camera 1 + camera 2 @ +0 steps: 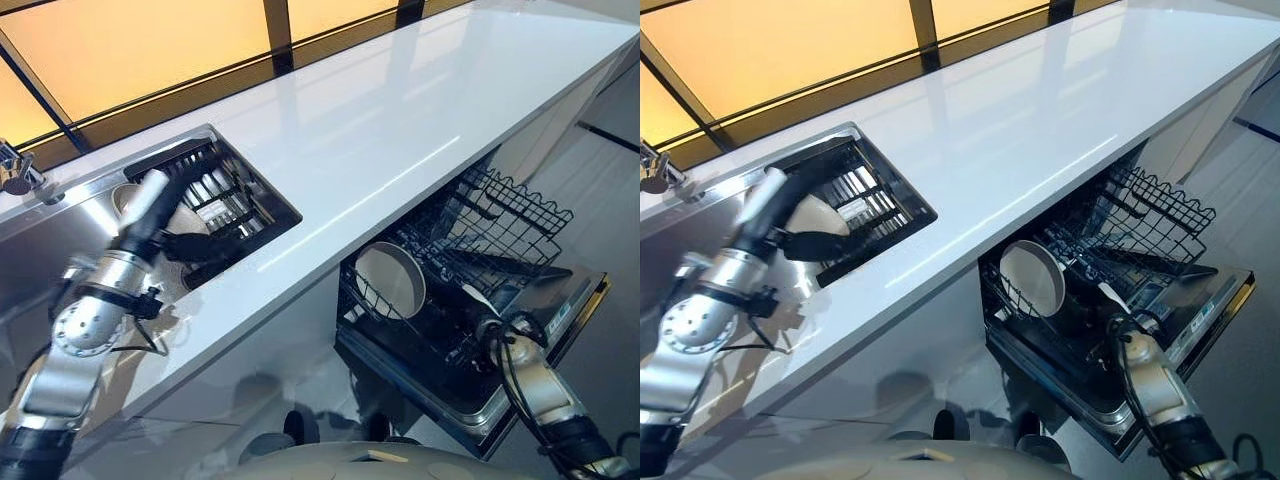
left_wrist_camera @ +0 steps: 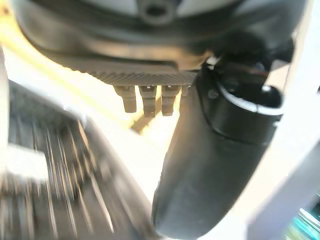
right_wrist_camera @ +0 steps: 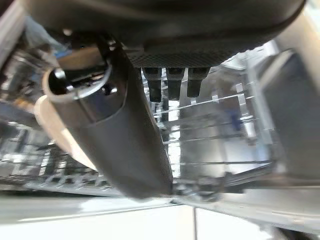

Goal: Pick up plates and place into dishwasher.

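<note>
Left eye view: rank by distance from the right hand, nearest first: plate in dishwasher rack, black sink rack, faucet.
1. Plate, standing in the dishwasher rack beside the right hand.
2. Black sink rack, across the counter in the sink.
3. Faucet, far-left edge.

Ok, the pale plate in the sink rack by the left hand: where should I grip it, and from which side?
Probably the plate's rim, coming from above. It seems to lie nearly flat in the dark sink rack. The left hand is right beside it; I can't tell whether it already touches. A thumb-and-fingers pinch across the rim looks safest.
</note>
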Controlling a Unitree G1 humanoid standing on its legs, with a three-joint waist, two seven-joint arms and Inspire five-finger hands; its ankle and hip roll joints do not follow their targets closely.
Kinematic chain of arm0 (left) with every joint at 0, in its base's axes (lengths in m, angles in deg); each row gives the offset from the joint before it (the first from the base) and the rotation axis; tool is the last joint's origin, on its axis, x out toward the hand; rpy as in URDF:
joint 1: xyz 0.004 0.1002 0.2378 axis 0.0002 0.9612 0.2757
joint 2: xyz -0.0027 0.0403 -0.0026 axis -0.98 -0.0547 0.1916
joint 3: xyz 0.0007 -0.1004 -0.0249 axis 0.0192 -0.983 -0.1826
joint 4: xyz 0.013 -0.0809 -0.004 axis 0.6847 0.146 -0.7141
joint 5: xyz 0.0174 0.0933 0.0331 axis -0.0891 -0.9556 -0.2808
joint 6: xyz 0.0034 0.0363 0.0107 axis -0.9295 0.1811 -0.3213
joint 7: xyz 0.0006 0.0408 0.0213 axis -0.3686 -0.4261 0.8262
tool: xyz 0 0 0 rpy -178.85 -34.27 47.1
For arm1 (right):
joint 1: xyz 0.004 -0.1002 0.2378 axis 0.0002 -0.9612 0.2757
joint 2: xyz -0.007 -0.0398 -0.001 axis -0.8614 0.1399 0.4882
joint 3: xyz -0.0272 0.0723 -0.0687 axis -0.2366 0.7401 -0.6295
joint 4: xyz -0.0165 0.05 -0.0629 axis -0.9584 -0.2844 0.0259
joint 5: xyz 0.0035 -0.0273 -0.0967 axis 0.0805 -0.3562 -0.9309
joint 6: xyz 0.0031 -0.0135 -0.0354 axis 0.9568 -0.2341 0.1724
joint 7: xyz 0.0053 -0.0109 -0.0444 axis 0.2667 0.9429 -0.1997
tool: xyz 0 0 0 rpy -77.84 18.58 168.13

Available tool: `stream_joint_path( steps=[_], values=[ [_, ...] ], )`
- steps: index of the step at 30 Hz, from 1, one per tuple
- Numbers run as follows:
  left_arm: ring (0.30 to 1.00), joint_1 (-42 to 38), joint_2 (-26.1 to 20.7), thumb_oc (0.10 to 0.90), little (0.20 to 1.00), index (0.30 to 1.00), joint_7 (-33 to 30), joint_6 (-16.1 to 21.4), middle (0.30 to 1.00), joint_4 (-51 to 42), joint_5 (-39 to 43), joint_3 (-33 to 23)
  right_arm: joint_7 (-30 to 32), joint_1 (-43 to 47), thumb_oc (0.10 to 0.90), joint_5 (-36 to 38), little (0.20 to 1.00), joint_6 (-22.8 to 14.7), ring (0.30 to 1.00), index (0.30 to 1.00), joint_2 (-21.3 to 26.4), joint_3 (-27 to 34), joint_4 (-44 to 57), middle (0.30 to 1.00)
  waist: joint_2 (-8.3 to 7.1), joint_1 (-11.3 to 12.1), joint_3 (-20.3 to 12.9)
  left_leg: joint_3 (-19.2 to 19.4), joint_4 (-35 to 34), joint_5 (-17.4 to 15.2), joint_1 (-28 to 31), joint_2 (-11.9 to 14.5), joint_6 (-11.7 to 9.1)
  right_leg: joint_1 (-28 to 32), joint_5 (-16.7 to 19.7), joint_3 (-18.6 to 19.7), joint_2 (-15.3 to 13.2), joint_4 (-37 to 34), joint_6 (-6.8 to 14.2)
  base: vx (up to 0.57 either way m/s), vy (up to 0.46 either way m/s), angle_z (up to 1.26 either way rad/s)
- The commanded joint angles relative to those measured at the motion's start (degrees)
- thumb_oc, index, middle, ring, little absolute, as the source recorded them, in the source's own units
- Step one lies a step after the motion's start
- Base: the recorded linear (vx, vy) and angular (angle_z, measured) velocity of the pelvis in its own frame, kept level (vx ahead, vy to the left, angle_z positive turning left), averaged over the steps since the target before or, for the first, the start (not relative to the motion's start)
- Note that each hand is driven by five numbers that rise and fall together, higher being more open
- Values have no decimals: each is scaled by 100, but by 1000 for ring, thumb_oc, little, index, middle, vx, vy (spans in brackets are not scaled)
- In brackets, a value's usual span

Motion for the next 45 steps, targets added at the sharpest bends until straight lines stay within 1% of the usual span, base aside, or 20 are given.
stream_joint_path(
  steps=[1,4,7,8,10,11,13,16,21,25,27,28,30,36,42,45],
  values=[
    [900,-333,-635,800,900,900,-884,595,900,-408,-639,-672,325,424,800,205,900,-568,900,900,258,-8,420,900,-194,-48,-287,47,38,-185,109,-240,71,317,-133,-104,-3,27,261,3,-17,13],
    [900,-397,-849,800,900,900,-1031,433,900,-341,-744,-787,467,530,800,361,900,-664,900,900,289,-64,288,900,-182,-18,-300,16,38,-177,98,-237,55,327,-135,-160,-24,27,265,3,-18,11],
    [900,-450,-1117,800,900,900,-1365,316,900,-118,-1294,-907,637,639,800,559,900,-819,900,900,316,-106,217,900,-155,2,-304,-3,38,-171,86,-234,41,323,-128,-194,-39,27,268,-2,-13,9],
    [900,-451,-1209,800,900,900,-1382,253,900,-42,-1420,-944,678,653,800,591,900,-855,900,900,326,-112,213,900,-147,-1,-309,-6,38,-169,81,-233,36,320,-127,-199,-45,27,272,-3,-6,5],
    [900,-439,-1398,800,900,900,-1209,124,900,84,-1327,-1004,709,649,800,625,900,-865,900,900,362,-116,258,900,-128,-13,-325,-6,38,-165,74,-233,34,310,-127,-199,-48,27,272,0,1,5],
    [900,-393,-1453,800,900,900,-1192,131,900,116,-1372,-1052,706,621,800,615,900,-867,900,900,372,-95,279,900,-122,-17,-330,-3,38,-162,69,-232,33,307,-126,-200,-50,27,274,2,4,4],
    [900,-223,-1618,800,900,900,-1369,220,900,206,-1783,-1214,670,515,800,632,900,-941,900,900,445,-3,320,900,-109,-28,-344,9,38,-162,67,-230,31,307,-131,-203,-50,27,281,1,1,2],
    [900,-110,-1863,800,900,900,-1462,279,900,396,-1915,-1358,637,464,800,694,900,-1038,900,900,567,83,362,900,-102,-59,-362,29,38,-165,67,-227,26,299,-130,-202,-51,27,284,0,0,0],
    [900,117,-2332,800,900,900,-1746,470,900,736,-2930,-1466,854,501,800,954,900,-1336,900,900,898,381,629,900,-78,-122,-364,94,38,-167,69,-214,9,278,-98,-184,-47,27,293,0,0,0],
    [900,518,-2633,800,900,900,-1957,601,900,1112,-3384,-1558,958,374,800,980,900,-1548,900,900,1098,680,834,900,-43,-178,-367,146,38,-185,79,-214,9,256,-82,-140,-47,27,318,-3,7,-1],
    [900,805,-2764,800,900,900,-1941,652,900,1249,-3423,-1683,883,213,800,1006,900,-1652,900,900,1251,901,901,900,-22,-216,-382,174,38,-246,104,-204,-3,262,-130,-106,-44,27,344,0,36,-10],
    [900,1071,-2842,800,900,900,-1902,713,900,1373,-3307,-1848,793,52,800,1067,900,-1735,900,900,1364,1090,947,900,-9,-239,-370,205,38,-187,81,-206,6,230,-73,-97,-48,27,343,24,33,-11],
    [900,1244,-2875,800,900,900,-1892,709,900,1487,-3216,-1916,743,-6,800,1094,900,-1753,900,900,1439,1173,952,900,-8,-265,-377,215,38,-257,118,-197,0,260,-133,-78,-42,27,358,11,24,-5],
    [900,1190,-2947,800,900,900,-1608,725,900,1726,-3063,-1791,700,112,800,1094,900,-1756,900,900,1522,1122,818,900,3,-261,-369,224,38,-244,107,-189,-1,259,-125,-95,-62,27,367,0,0,0],
    [900,1023,-2971,800,900,900,-1306,634,900,2067,-2923,-1518,821,251,800,1067,900,-1813,900,900,1555,1019,737,900,14,-257,-347,217,38,-232,83,-195,8,234,-106,-93,-71,27,377,0,0,0],
    [900,950,-2955,800,900,900,-1392,650,900,2235,-2835,-1453,782,271,800,1072,900,-1809,900,900,1569,1032,742,900,17,-271,-340,223,38,-231,74,-196,10,219,-99,-75,-74,27,384,0,0,0]
  ],
)
